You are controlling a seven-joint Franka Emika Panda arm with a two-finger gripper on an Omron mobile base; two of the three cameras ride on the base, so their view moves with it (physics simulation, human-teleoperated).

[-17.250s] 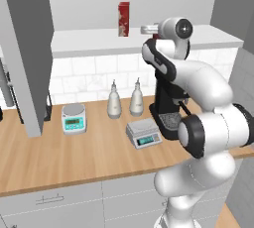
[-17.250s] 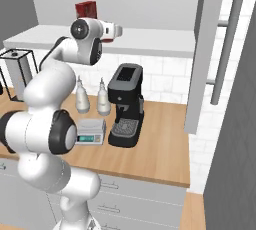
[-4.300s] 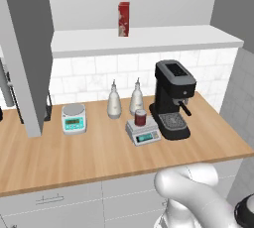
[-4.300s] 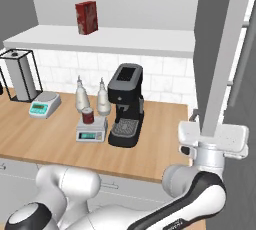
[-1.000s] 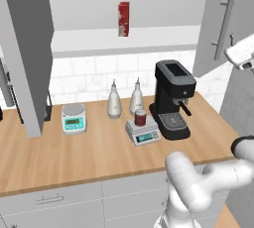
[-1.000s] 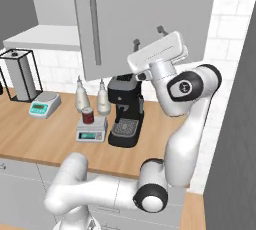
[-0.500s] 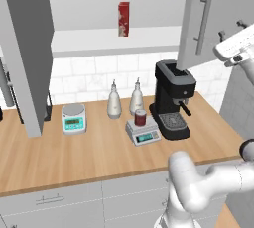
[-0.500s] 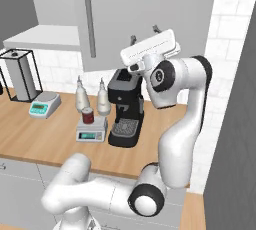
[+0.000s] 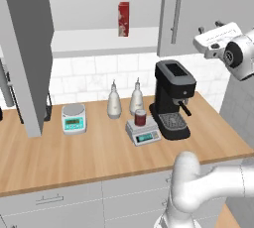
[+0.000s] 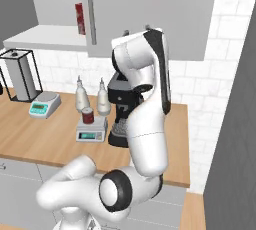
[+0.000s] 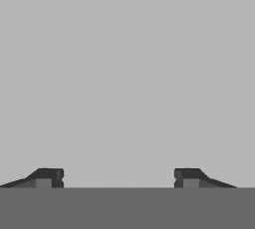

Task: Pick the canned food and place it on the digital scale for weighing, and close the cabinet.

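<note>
A long wooden counter [image 9: 74, 157] runs under a white tiled wall, with light-grey drawers [image 9: 49, 202] below it and a pale shelf [image 9: 94, 41] above. On the counter the small dark red cylindrical canned food [image 9: 140, 118] stands upright on the platform of the low rectangular light-grey digital scale [image 9: 144, 133], whose teal display faces forward; its figures are too small to read. Just behind the scale are two pale bottles [image 9: 114, 107] with narrow necks, and beside it to the right a black coffee machine [image 9: 171, 100]. Well to the left sits a second light-grey scale with a round platform [image 9: 73, 118], also with a teal display. A tall red rectangular carton [image 9: 123, 19] stands on the shelf; its label cannot be read.

The large grey upper wall cabinet [image 9: 198, 9] has its right door, with a long vertical silver bar handle [image 9: 176, 11], partly swung in, while the left door [image 9: 27, 48] stands wide open. The white arm's gripper [image 11: 118, 175] is raised against the flat grey door face, its two dark fingertips [image 11: 47, 177] spread wide with nothing between them.
</note>
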